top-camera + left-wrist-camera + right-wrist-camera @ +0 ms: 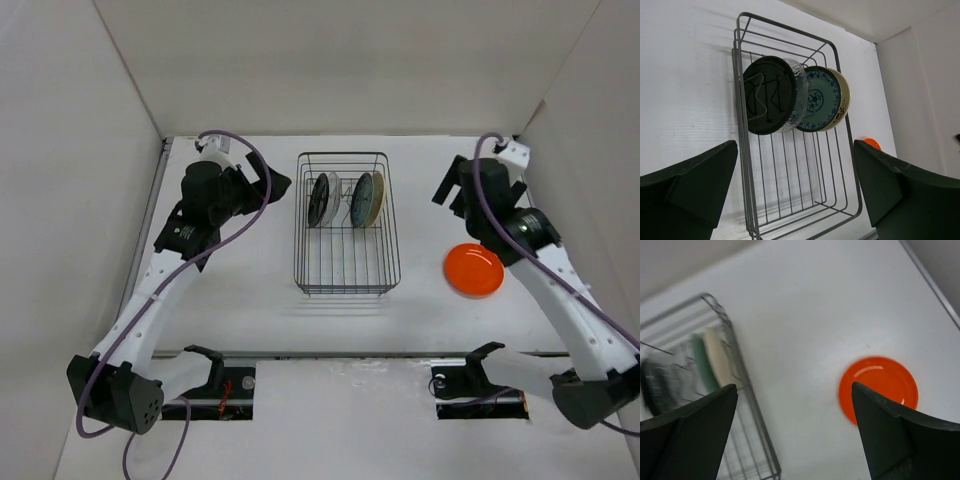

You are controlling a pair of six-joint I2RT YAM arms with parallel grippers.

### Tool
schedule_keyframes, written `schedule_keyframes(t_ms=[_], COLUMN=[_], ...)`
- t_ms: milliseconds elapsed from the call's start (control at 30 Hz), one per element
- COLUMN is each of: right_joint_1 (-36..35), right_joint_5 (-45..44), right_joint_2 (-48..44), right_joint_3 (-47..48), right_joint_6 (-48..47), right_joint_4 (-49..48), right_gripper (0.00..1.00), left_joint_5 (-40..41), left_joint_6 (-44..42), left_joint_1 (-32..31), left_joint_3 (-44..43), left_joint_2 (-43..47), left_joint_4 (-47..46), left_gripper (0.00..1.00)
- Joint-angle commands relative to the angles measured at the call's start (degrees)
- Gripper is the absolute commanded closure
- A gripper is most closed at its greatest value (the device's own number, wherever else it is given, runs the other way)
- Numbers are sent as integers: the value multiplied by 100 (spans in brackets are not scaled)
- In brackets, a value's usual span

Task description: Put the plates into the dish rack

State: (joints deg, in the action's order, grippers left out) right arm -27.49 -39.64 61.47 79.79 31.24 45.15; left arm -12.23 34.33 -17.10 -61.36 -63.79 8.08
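**Four plates racked, the orange one on the table**

Nearest us, the orange plate (474, 269) lies flat on the table (250, 300), right of the dish rack (347, 291) and apart from it. The rack's long axis runs near to far. In its far half we see four plates on edge, side by side, faces turned left and right: black plate (318, 200), clear glass plate (330, 197), teal plate (362, 199), cream plate (375, 198). The left gripper (795, 165) and right gripper (794, 405) hang spread wide, gripping nothing.
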Motion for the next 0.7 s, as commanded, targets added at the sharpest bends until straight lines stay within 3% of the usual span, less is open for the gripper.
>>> schedule_keyframes(t_ms=[0,167,367,533,667], right_joint_1=[489,1182,1403,1947,2572], right_joint_5=[650,1289,2097,2372,3075], right_joint_2=[207,646,989,437,77], right_joint_3=[-656,-1044,-1404,-1983,-2317], right_joint_6=[760,839,567,690,-115], right_joint_4=[171,-208,-207,-295,-830], right_gripper=[0,0,0,0,0], left_joint_5=[502,660,520,520,467], left_joint_6=[-93,-146,-198,-198,-251], left_joint_1=[23,198,313,313,313], left_joint_3=[2,-60,-113,-113,-165], left_joint_2=[288,219,218,271,271], left_joint_4=[71,423,625,739,739], left_gripper=[0,0,0,0,0])
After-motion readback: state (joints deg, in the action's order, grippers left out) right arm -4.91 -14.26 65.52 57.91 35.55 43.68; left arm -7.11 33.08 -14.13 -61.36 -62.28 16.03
